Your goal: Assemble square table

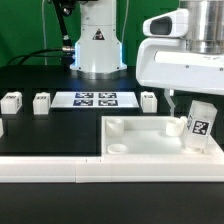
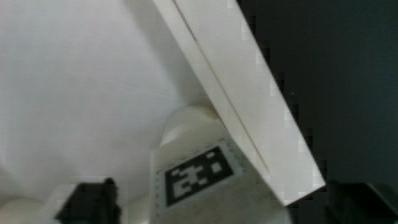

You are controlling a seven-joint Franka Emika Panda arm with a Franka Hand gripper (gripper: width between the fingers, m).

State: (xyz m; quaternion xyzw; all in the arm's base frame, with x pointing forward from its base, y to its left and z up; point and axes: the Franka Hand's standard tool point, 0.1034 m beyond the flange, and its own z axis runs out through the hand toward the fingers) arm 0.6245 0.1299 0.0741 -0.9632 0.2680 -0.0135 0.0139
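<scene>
The white square table top [image 1: 150, 165] lies at the front right in the exterior view, tray side up with round corner sockets. One white tagged leg block [image 1: 199, 125] leans to one side at its near right corner. My gripper [image 1: 193, 116] hangs over that leg. In the wrist view the leg [image 2: 199, 172] sits next to the top's raised wall [image 2: 240, 90], between my two dark fingers [image 2: 89, 203]. A gap shows between that finger and the leg, and the other finger is beyond the wall. The gripper [image 2: 222, 206] is open.
Loose leg blocks [image 1: 12, 101] [image 1: 42, 102] [image 1: 148, 99] stand in a row at the back, with one more at the left edge [image 1: 2, 128]. The marker board [image 1: 92, 99] lies between them. The robot base [image 1: 97, 45] is behind. A long white rail [image 1: 50, 168] runs along the front.
</scene>
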